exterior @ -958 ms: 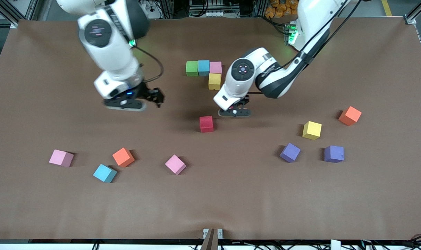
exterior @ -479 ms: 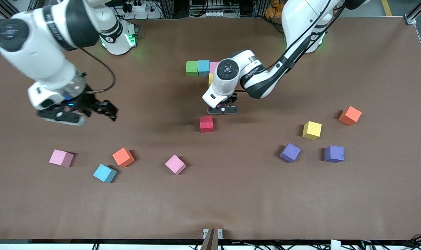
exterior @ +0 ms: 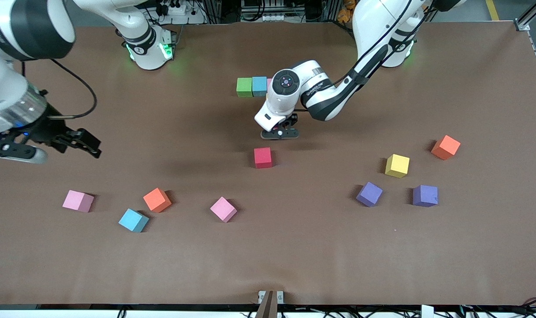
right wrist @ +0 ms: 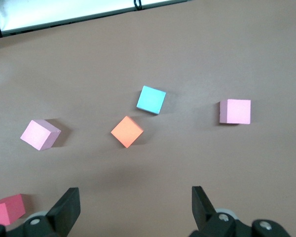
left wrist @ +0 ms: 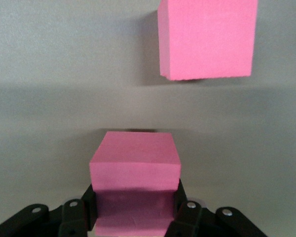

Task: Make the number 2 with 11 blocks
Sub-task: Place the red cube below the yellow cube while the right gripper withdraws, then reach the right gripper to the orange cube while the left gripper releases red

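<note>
On the table in the front view, the red block (exterior: 263, 157) is my landmark. The left arm comes in from its base with the elbow bent and the wrist pitched down. It puts the left hand (exterior: 280, 132) just above the table, between the red block and the start of the number 2 (exterior: 252, 86). Of that I can see only a green and a light blue cube side by side, and a sliver of a pink one. The right arm is swung out with the right hand (exterior: 89, 145) in the air, well away from the red block, at the right arm's end of the table.

In the left wrist view, the left hand (left wrist: 133, 197) is closed on a pinkish-red block (left wrist: 134, 160), one finger on each side. A second cube of that colour (left wrist: 207, 37) lies apart from it.

In the right wrist view, the right hand (right wrist: 133, 207) is spread wide with nothing in it. It looks down on a light blue block (right wrist: 151, 99) and an orange block (right wrist: 127, 131).
</note>
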